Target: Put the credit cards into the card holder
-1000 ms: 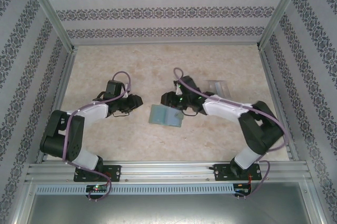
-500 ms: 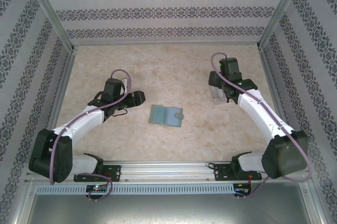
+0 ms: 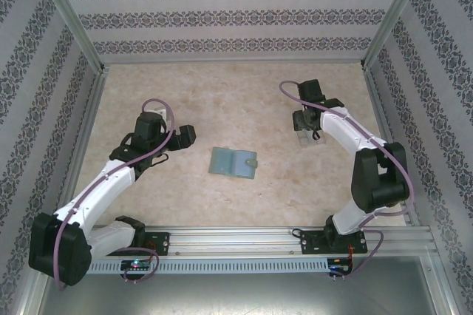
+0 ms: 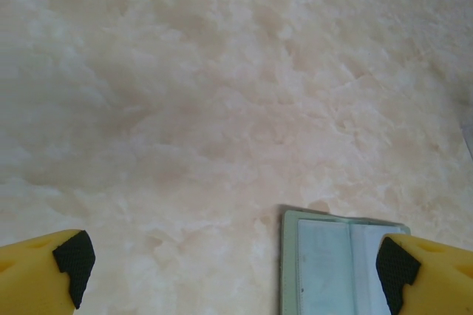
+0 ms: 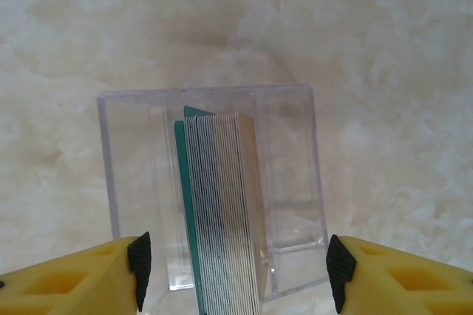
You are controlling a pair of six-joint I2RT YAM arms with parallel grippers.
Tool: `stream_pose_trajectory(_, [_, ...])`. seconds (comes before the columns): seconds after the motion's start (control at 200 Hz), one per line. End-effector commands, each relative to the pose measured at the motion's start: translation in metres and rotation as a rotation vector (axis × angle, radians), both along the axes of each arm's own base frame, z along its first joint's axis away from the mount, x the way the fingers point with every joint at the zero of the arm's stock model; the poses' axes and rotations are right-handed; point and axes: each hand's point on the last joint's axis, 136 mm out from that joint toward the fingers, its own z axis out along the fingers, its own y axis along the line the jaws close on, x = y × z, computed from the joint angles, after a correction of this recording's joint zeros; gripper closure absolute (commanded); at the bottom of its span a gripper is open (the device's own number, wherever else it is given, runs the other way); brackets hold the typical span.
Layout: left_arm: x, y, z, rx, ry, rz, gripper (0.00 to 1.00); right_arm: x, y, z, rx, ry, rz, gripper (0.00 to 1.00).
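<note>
Left gripper [image 4: 233,272]: it kept its place just left of the card holder [image 3: 233,163] over the last second, while the left arm [image 3: 100,185] folded more at its elbow. Its jaws were wide apart and held nothing.
Card holder: it lay open and flat at the middle of the table [image 3: 244,89], unmoved, with the lighter inside up and the snap tab at its right edge. No card could be seen in it.
Right gripper [image 5: 238,274]: a second earlier it was at the card holder's right edge. It then swung off to the right and hung over the clear box [image 5: 292,167], with its jaws spread wide to either side of the box and gripping nothing.
Clear box: it stood near the table's right side, well apart from the card holder, and had not moved.
Credit cards [image 5: 222,211]: they stood on edge as one packed stack inside the clear box, with none lifted out.
Meaning for the task: work on the holder looked finished and fetching a first card looked about to begin. No card had been loaded yet.
Count, grippers: two, both empty.
Count, card holder: one.
Count, clear box: one.
Count, credit cards: one stack. The edges were too fine for a sure count, though there were clearly more than ten, and a teal edge showed at the stack's left side.
</note>
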Motion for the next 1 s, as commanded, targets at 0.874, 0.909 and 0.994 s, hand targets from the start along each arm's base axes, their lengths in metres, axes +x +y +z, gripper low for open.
stream_pose_trajectory(0.874, [0.002, -0.002, -0.017, 0.029, 0.046, -0.015, 0.01, 0.01, -0.021, 0.0, -0.344, -0.007, -0.029, 0.94])
stream_pose_trajectory(0.909, [0.001, -0.001, -0.018, 0.033, 0.045, -0.013, 0.01, 0.01, -0.02, 0.001, -0.343, -0.004, -0.027, 0.95])
stream_pose_trajectory(0.994, [0.003, -0.001, -0.018, 0.031, 0.038, -0.01, 0.01, 0.008, -0.015, 0.007, -0.34, -0.015, -0.017, 0.96])
